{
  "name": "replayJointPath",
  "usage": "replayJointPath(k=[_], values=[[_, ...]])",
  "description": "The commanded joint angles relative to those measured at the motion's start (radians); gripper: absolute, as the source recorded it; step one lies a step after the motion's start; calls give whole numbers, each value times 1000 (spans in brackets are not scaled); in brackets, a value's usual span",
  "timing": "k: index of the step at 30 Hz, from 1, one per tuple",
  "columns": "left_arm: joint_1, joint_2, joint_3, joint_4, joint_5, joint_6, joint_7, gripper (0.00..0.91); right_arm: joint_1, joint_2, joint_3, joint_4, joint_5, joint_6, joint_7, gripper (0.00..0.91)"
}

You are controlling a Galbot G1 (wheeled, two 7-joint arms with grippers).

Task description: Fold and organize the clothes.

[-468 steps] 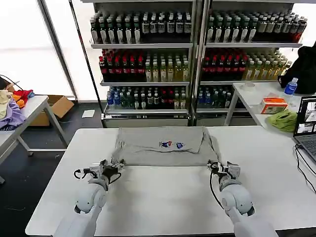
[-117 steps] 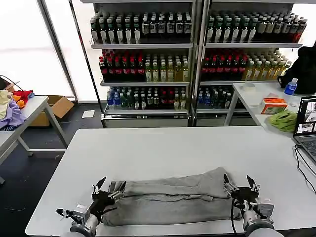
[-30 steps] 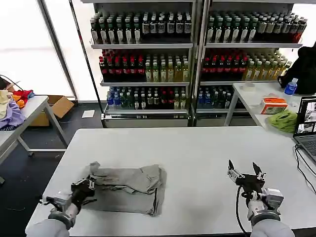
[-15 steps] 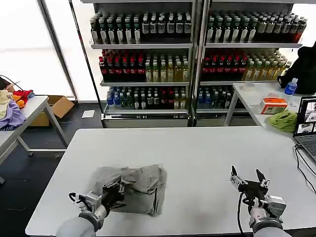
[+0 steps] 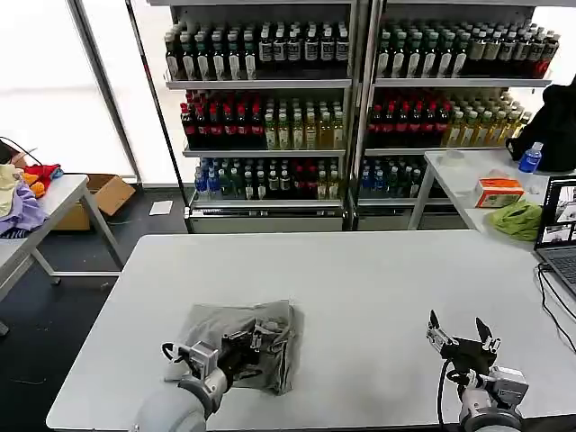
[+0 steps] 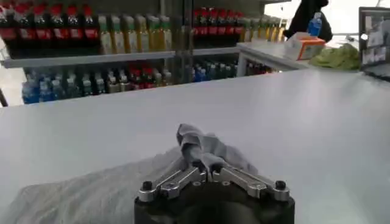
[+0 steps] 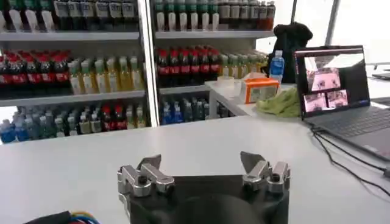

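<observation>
The grey T-shirt (image 5: 243, 335) lies bunched in a rough folded heap on the white bench (image 5: 360, 279), toward the robot's left near the front edge. The left hand (image 5: 241, 346) is down on the heap, its fingers clenched on a raised pinch of the cloth, which stands up in a small peak between them in the left wrist view (image 6: 204, 152). The right hand (image 5: 462, 335) hovers over bare bench well apart from the shirt, fingers spread and holding nothing.
</observation>
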Motion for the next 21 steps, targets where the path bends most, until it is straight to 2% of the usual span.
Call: replayJointPath(k=[1,10,11,13,18,21], values=[[-97,-39,69,62,-76,10,-43,0,-9,6,2,-10,-6,2,0,907],[-108,-89,79,101,-69,9,-35,20,-8,3,-1,-20,-6,4,-2,907],[-107,-93,78,104,-66,8,-30,353,-7,3,-1,-20,-5,5,-2,907],[-104,-106,74,126,-36,-13,-12,907,-8,1,0,-20,-5,6,-3,907],[-92,-135,74,141,-50,-64,2,907,-13,-2,-3,-20,-5,10,-4,907],[-79,-156,85,116,-194,-72,-5,907,-11,-4,-3,-20,-6,11,-2,907]])
